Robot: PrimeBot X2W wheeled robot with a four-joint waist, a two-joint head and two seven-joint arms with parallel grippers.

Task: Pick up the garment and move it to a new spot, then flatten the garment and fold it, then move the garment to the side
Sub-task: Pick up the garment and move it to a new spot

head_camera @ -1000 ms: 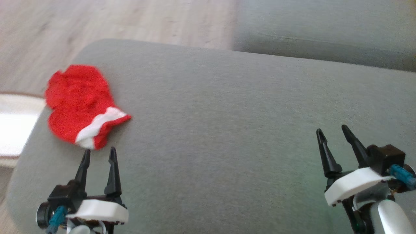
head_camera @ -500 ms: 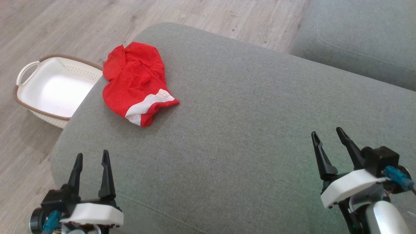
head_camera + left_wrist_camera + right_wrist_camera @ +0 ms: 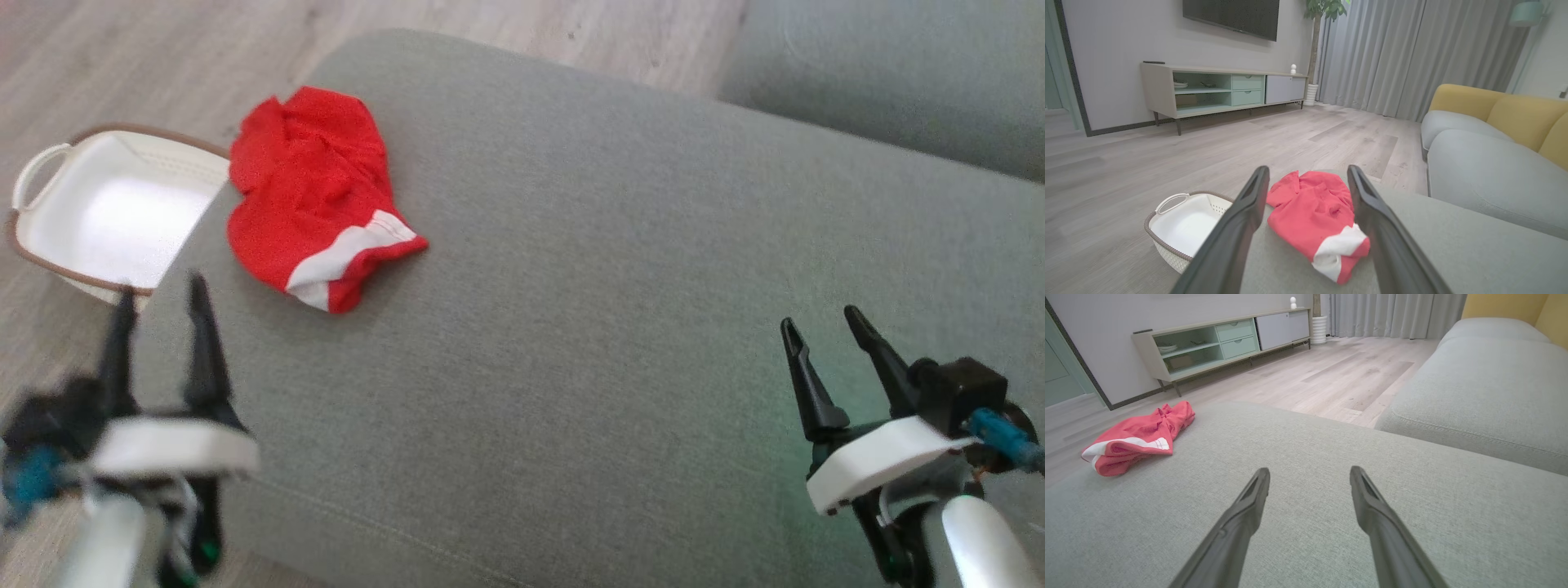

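A crumpled red garment with a white band lies near the far left corner of the grey ottoman. In the left wrist view the garment sits ahead between my two fingers. My left gripper is open and empty at the ottoman's left edge, short of the garment and blurred by motion. My right gripper is open and empty over the ottoman's right side, far from the garment.
A white basket with a brown rim stands on the wood floor just left of the ottoman, also in the left wrist view as basket. A grey and yellow sofa lies beyond on the right. A TV cabinet stands against the far wall.
The head camera has swung, shifting the whole picture. My left gripper has risen and moved left towards the ottoman's edge, closer to the garment. The right gripper has barely moved.
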